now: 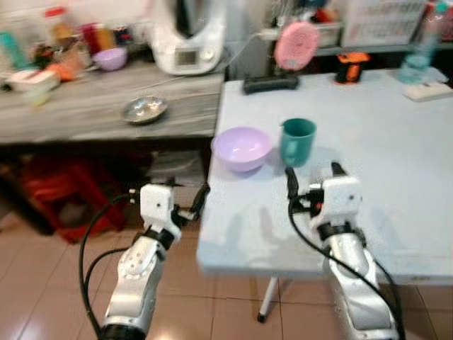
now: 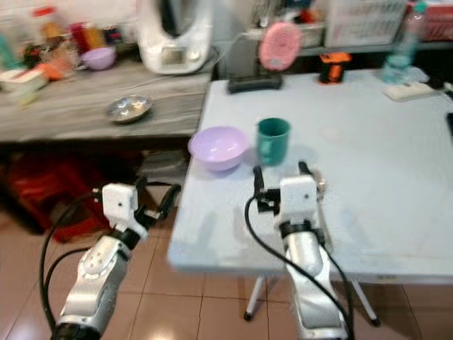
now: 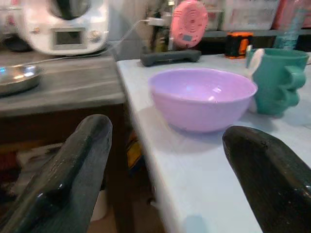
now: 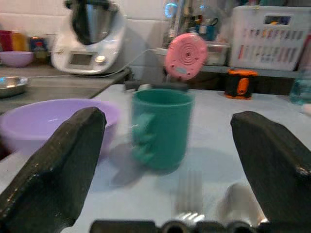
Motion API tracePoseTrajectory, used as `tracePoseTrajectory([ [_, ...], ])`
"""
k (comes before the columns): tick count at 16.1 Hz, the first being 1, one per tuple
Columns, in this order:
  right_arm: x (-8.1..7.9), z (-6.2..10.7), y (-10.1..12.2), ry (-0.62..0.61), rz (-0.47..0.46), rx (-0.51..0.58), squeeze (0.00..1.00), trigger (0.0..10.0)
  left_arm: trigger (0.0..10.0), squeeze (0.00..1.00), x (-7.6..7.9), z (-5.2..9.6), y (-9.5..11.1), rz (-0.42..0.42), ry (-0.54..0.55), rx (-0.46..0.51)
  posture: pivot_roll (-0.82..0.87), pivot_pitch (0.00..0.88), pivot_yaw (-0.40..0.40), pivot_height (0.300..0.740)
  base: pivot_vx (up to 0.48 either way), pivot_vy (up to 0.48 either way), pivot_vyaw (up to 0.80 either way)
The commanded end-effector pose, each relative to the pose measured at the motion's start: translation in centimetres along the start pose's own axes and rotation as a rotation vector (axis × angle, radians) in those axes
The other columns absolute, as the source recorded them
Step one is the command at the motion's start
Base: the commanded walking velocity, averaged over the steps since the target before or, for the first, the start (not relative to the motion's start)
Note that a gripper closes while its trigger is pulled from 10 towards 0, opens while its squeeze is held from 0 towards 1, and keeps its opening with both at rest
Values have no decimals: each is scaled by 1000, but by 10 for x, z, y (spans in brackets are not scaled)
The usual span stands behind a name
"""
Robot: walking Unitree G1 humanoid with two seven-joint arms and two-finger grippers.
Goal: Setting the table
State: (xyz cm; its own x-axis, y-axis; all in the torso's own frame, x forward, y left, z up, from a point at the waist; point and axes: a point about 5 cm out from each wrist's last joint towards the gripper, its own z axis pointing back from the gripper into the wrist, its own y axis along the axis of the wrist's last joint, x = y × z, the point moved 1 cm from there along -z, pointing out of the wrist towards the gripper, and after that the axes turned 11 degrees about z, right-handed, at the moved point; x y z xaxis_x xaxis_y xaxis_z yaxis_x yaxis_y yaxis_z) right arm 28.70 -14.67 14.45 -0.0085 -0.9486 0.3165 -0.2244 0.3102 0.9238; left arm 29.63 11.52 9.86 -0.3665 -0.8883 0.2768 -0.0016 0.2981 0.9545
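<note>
bowl [image 1: 242, 148] on table [image 1: 396, 163], cup [image 1: 297, 142] just right (fork [image 4: 188, 194] before it)

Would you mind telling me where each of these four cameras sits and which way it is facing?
Left eye view: on the head, looking down at the table, with both silver arms, left gripper and right gripper.
Right eye view: same head camera, same scene.
Left wrist view: on the left wrist, facing the purple bowl between its own black fingers.
Right wrist view: on the right wrist, facing the green cup.
Shared: all four show bowl and cup.
</note>
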Motion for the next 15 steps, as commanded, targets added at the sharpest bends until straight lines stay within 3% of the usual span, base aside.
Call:
tracePoseTrajectory([
  [1,2,0,3,0,5,18,0,10000,10000,0,3,-1,1,4,-10,2,-77,31,101,740,307,0,625],
  [3,1,2,3,5,2,14,0,10000,10000,0,4,-1,3,15,-6,20,-80,35,101,740,0,0,481],
  [9,-5,4,4,79,11,19,0,10000,10000,0,-1,9,-1,-9,0,-4,-83,46,97,740,0,0,0],
  [14,-1,-5,8,171,69,28,0,10000,10000,0,10,24,-4,2,-209,-61,-83,63,88,740,0,0,0],
  [15,0,-12,7,240,74,6,0,10000,10000,0,10,29,-4,-16,-258,-87,-84,65,89,740,0,0,0],
])
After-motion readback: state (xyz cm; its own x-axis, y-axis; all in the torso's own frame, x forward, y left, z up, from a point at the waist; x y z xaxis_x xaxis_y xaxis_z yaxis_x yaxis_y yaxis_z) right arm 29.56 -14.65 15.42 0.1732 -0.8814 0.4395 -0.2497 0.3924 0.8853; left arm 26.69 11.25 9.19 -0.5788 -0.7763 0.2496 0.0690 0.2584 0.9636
